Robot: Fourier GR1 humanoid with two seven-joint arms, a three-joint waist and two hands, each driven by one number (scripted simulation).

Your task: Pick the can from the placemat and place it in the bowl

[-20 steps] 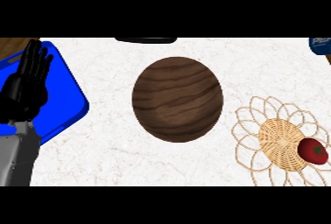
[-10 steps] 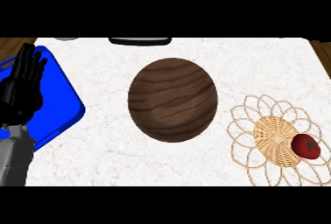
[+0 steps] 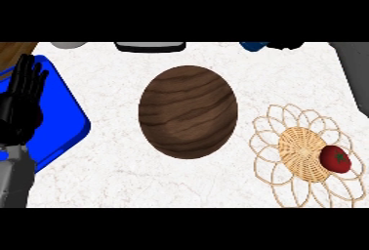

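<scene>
A dark wooden bowl (image 3: 188,112) sits at the middle of a white marbled counter (image 3: 108,180). To the bowl's right lies a woven wicker placemat (image 3: 306,155) with looping petal edges; a red tomato (image 3: 336,159) rests on the placemat's right side, well apart from the bowl. To the bowl's left, the robot's left hand (image 3: 20,105) shows at the view's edge, fingers straight, spread and pointing up, holding nothing, above a blue tray (image 3: 66,118). Beyond the bowl, a dark object (image 3: 150,47) sits at the counter's far edge. The right hand appears in part at the view's top right.
</scene>
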